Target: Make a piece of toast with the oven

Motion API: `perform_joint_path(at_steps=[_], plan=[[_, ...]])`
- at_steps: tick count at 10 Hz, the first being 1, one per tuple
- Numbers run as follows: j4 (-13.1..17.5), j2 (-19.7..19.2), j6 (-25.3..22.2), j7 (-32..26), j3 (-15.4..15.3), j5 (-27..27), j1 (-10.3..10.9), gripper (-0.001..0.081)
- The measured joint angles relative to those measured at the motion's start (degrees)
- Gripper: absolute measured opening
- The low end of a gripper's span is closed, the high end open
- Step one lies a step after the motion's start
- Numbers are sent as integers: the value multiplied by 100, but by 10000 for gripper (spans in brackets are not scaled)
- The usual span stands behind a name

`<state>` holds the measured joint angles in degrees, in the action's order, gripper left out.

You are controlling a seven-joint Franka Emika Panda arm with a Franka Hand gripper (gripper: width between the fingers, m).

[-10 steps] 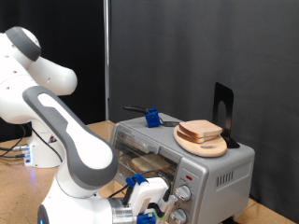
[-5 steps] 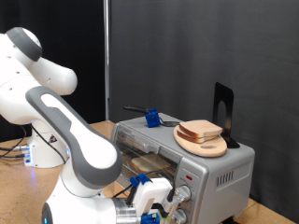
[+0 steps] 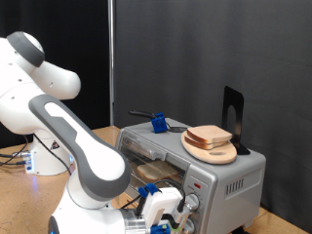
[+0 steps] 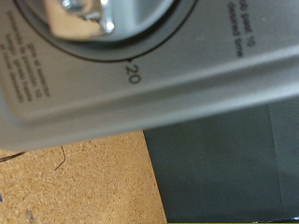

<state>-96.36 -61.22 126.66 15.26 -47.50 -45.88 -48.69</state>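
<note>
The silver-grey oven (image 3: 222, 176) stands at the exterior view's lower right. Two slices of bread lie stacked on a round light-wood board (image 3: 216, 152) on the oven's top. A tan flat shape (image 3: 149, 172) shows behind the oven's glass door; it is a slice of bread. My gripper (image 3: 168, 218), with blue finger parts, is at the oven's front by the round knobs (image 3: 192, 203). The wrist view is pressed close to the oven's control panel (image 4: 187, 84), showing a dial mark "20" (image 4: 133, 72) and a knob's metal edge (image 4: 84, 14). No fingers show there.
A blue-handled black tool (image 3: 156, 122) and a black upright stand (image 3: 233, 117) sit on the oven's top. A cork-brown tabletop (image 4: 84, 187) lies under the oven. My own arm (image 3: 73, 136) fills the exterior view's left. Black curtains hang behind.
My gripper has shifted slightly to the exterior view's right, closer to the knobs. The bread and board have not moved.
</note>
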Motion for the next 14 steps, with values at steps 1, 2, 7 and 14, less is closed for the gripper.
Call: perform_joint_path(at_steps=[1, 2, 7, 14], plan=[[1, -8, 0, 0, -4, 0, 0, 483], [2, -8, 0, 0, -8, 0, 0, 483], [31, -8, 3, 68, -8, 0, -7, 35], [64, 179, 38, 1064, 127, 284, 101, 0]])
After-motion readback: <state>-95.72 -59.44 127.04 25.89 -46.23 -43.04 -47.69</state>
